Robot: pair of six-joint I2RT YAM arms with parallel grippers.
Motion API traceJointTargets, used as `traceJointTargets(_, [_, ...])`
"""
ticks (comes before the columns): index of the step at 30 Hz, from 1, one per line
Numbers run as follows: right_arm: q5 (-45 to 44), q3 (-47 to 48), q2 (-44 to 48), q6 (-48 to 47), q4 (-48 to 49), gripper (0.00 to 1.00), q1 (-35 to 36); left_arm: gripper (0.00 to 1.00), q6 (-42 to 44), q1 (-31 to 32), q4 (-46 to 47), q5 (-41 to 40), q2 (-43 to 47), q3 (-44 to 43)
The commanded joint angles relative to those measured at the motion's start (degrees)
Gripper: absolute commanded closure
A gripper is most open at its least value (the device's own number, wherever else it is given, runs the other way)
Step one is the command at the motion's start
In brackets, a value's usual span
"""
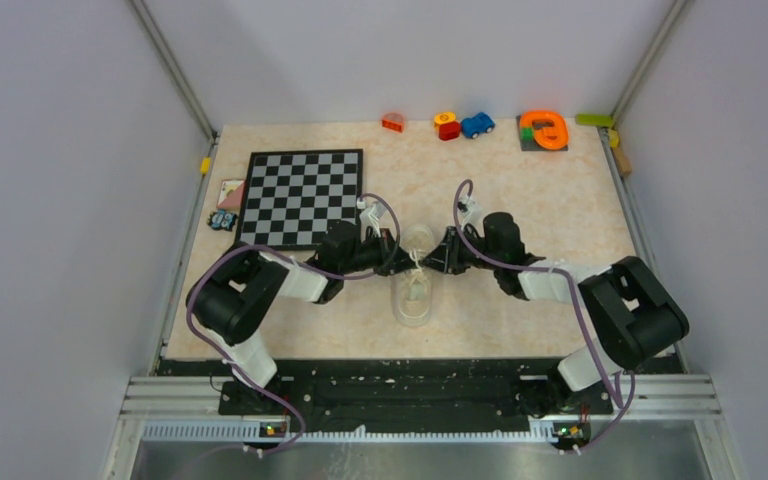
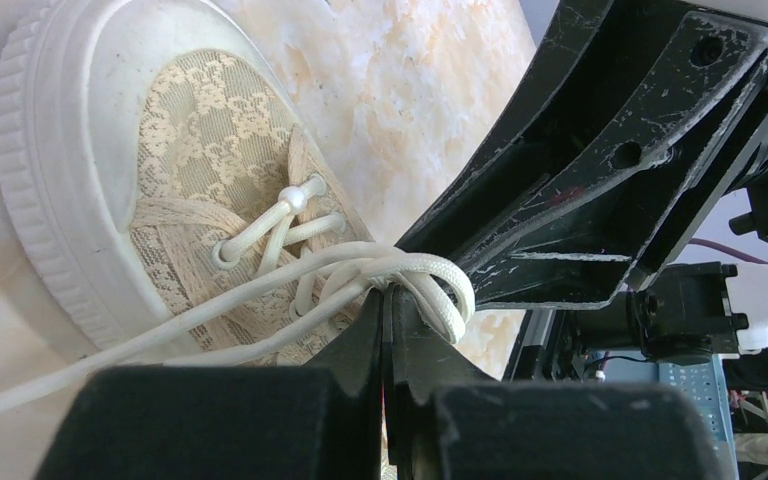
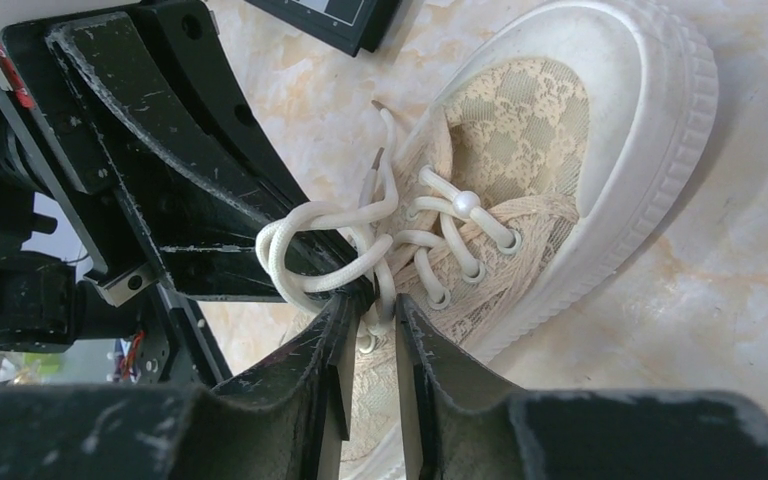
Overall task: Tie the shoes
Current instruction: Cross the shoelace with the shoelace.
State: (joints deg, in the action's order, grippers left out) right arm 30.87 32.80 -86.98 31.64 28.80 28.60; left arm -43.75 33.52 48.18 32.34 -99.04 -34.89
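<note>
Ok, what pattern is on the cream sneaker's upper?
Repeating beige lace-like motif on the cream sneaker; clearest in right wrist view.

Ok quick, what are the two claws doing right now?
Left claw: closed, pinching the long white shoelace.
Right claw: slightly open, with a shoelace strand running through the gap.

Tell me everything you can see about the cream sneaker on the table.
The sneaker is a cream low-top with patterned lacy fabric, a smooth toe cap and a ribbed pale sole. It stands upright on the table between both arms. Its white laces are loosely knotted; the left gripper is shut on a loop, and one strand passes through the open right gripper.
</note>
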Motion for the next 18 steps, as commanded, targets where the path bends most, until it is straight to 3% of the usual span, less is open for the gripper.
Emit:
traceJointTargets(1, [2.3, 1.2, -0.9, 1.5, 2.3, 0.81, -0.1, 1.00, 0.2, 0.3, 3.1, 1.1, 0.5, -1.2])
traceJointTargets(6, [2.5, 0.5, -0.8, 2.1, 3.1, 0.91, -0.1, 1.00, 0.0, 0.3, 3.6, 1.3, 0.4, -1.1])
traceJointTargets(10, [2.4, 0.6, -0.4, 2.4, 3.0, 0.91, 0.0, 1.00, 0.1, 0.3, 3.7, 1.2, 0.6, -0.9])
traceJointTargets(12, [1.6, 0.7, 0.0, 2.2, 2.4, 1.00, -0.1, 1.00, 0.0, 0.3, 3.8, 1.1, 0.7, -0.9])
traceJointTargets(18, [-3.0, 0.7, 2.3, 0.4, -1.5, 1.00, -0.5, 1.00, 0.4, 0.3, 3.3, 1.2, 2.0, -0.2])
